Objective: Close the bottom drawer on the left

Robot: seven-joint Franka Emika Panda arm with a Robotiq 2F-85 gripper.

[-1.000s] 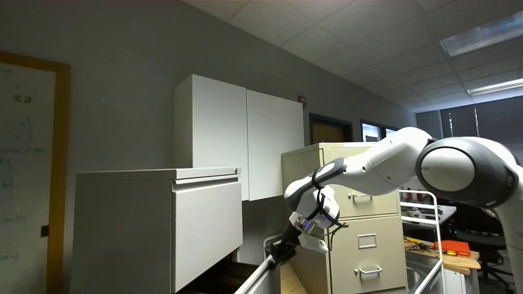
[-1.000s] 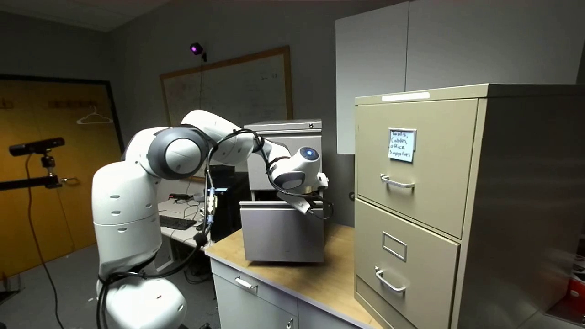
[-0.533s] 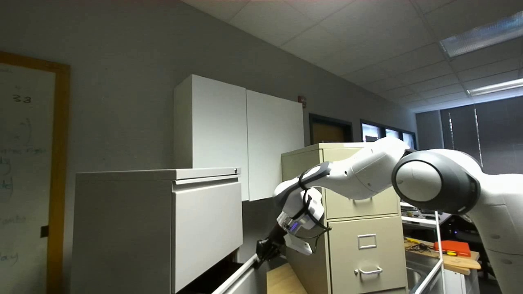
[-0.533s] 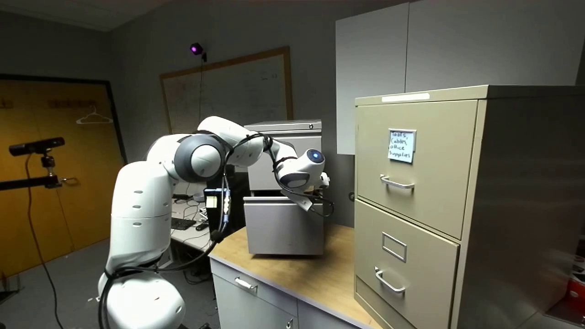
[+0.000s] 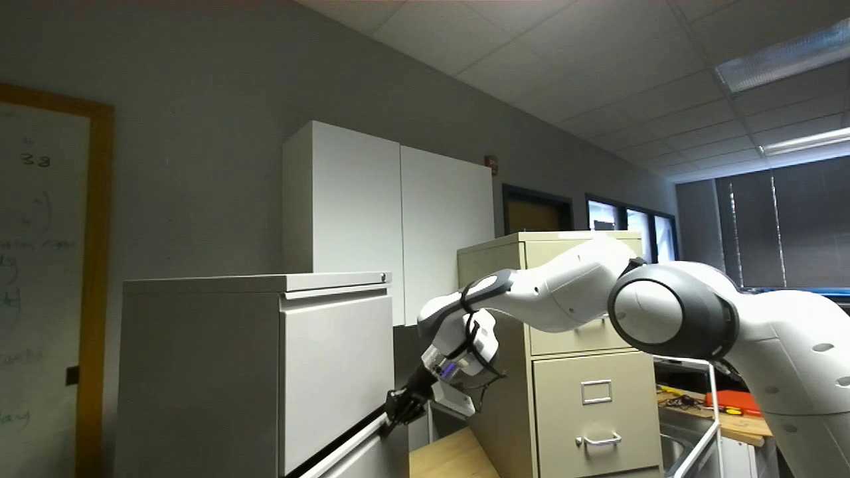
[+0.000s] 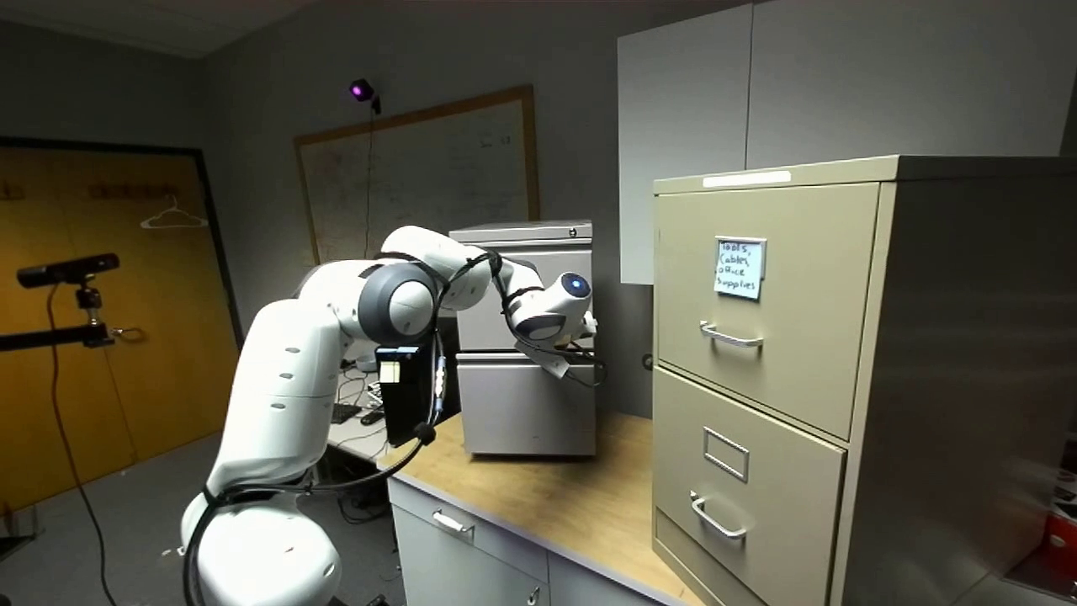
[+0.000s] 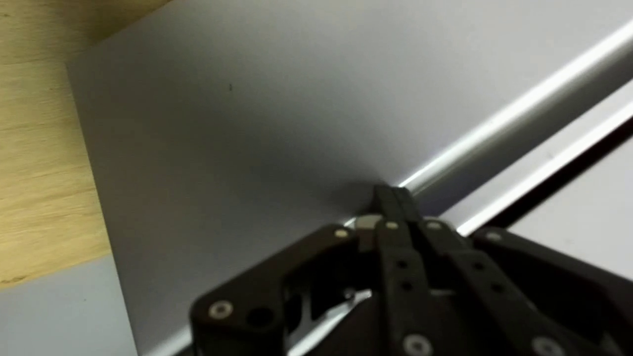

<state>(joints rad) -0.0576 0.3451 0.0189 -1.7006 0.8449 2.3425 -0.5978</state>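
Note:
The bottom drawer (image 6: 526, 414) of the pale grey cabinet is almost flush under the upper drawer (image 6: 480, 316). In an exterior view a narrow dark gap shows between the upper drawer (image 5: 339, 372) and the bottom drawer (image 5: 375, 458). My gripper (image 5: 390, 425) is at the drawer's top edge near its outer corner. In the wrist view the bottom drawer's flat front (image 7: 237, 128) fills much of the picture. There the gripper's (image 7: 394, 190) fingertips are together with nothing between them, at the front's rim. In an exterior view the fingers are hidden behind the wrist.
The cabinet stands on a wooden countertop (image 6: 623, 480). A beige filing cabinet (image 6: 766, 337) with handles stands to its side, near the arm. White wall cupboards (image 5: 398, 226) hang behind. A desk with a keyboard (image 6: 345, 412) is beyond the arm.
The bottom drawer has slid inward from clearly open to nearly flush. My gripper has moved inward with it, staying at its top edge. The dark opening has narrowed to a thin gap.

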